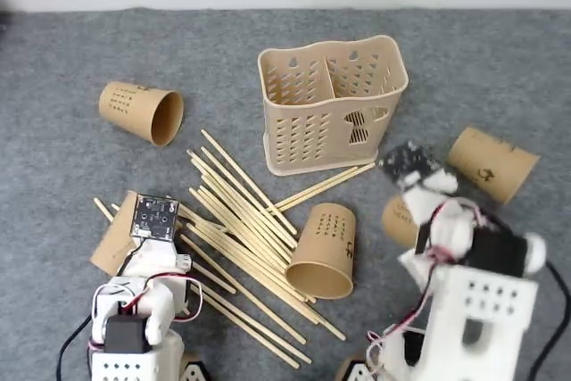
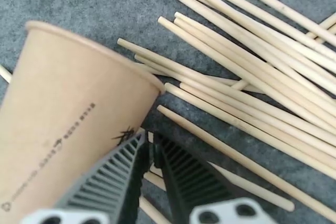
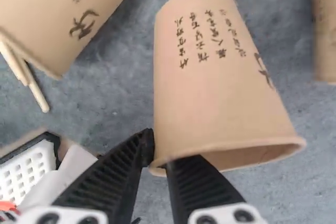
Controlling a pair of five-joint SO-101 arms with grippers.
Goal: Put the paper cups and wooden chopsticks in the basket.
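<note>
Right gripper (image 3: 157, 156) — jaws pinched on rim of paper cup (image 3: 220, 87), which lies on its side. Left gripper (image 2: 149, 139) — jaws drawn together, nothing clearly between them; second cup (image 2: 68, 119) just beside one finger, wooden chopsticks (image 2: 252, 77) scattered just beyond tips. Basket (image 1: 312, 122) upright, farther ahead of both.
</note>
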